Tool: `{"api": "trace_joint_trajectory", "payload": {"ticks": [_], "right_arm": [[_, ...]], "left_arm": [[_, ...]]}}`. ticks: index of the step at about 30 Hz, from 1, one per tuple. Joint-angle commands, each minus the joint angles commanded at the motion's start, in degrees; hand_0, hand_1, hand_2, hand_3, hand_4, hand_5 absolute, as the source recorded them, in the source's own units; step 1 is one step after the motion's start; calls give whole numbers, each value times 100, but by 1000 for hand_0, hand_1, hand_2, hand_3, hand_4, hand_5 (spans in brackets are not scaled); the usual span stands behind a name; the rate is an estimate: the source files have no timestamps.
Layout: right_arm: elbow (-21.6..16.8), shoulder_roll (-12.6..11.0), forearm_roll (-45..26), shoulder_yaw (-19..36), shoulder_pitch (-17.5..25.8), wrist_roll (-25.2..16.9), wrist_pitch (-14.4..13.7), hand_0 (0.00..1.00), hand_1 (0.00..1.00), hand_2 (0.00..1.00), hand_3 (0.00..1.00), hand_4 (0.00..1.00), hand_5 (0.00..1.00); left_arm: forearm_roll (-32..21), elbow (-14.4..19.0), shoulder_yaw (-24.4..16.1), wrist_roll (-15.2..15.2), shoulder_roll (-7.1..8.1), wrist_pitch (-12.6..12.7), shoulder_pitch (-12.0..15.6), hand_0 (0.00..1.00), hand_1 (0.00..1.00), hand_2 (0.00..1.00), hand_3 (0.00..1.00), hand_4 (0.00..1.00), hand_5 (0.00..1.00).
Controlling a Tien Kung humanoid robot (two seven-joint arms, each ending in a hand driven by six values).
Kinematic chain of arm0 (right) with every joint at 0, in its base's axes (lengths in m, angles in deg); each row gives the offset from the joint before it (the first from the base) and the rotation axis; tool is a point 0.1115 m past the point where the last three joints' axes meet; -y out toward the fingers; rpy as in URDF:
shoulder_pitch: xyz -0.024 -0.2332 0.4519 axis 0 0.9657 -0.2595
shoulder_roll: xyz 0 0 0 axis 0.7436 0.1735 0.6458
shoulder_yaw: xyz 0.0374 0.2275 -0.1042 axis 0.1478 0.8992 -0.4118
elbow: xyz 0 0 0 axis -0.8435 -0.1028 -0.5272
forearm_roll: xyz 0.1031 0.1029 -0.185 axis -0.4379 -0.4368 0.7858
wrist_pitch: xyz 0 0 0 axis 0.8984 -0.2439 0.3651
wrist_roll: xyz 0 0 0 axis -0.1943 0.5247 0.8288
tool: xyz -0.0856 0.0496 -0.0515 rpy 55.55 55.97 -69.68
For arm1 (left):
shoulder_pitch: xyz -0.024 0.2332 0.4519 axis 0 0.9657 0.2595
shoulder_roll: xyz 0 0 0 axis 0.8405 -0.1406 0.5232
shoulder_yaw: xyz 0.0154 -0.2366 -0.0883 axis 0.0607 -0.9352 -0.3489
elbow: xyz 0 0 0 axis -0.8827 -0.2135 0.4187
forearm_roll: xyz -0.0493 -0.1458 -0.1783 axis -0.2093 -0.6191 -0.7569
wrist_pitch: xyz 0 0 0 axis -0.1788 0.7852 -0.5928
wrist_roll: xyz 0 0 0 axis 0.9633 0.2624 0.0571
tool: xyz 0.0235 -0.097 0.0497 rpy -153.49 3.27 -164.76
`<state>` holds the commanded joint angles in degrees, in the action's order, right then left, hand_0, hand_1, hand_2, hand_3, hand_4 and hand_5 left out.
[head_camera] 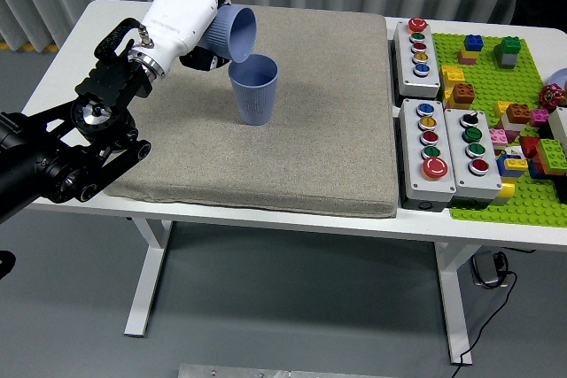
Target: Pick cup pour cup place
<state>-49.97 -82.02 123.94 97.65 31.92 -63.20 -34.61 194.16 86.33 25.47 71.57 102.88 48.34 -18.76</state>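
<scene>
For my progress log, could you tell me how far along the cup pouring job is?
Picking looks done: the left hand grips the tilted cup. Pouring is in hand, its mouth tipped over the upright cup on the mat. Setting the held cup down is left.

Pretty evenly lit overall, bright and diffuse, no harsh hotspots. Soft shadows are cast under the table (266,210) onto the grey floor (292,307), and a faint one is thrown on the mat (337,130) beside the standing cup (254,88). Everything is kept sharp, no motion blur. Slight whiteout is seen on the robot hand (182,19).
</scene>
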Motion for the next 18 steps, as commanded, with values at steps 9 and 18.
{"api": "trace_joint_trajectory", "payload": {"ticks": [9,18], "right_arm": [[5,10,13,27,-1,-13,0,699,705,663,628,36,320],[6,20,6,38,-16,-19,-8,700,706,663,628,37,323]], "left_arm": [[-2131,166,-458,546,-55,317,406,561,534,527,540,857,166],[-4155,421,-990,1482,-173,585,846,565,535,525,541,856,168]]}}
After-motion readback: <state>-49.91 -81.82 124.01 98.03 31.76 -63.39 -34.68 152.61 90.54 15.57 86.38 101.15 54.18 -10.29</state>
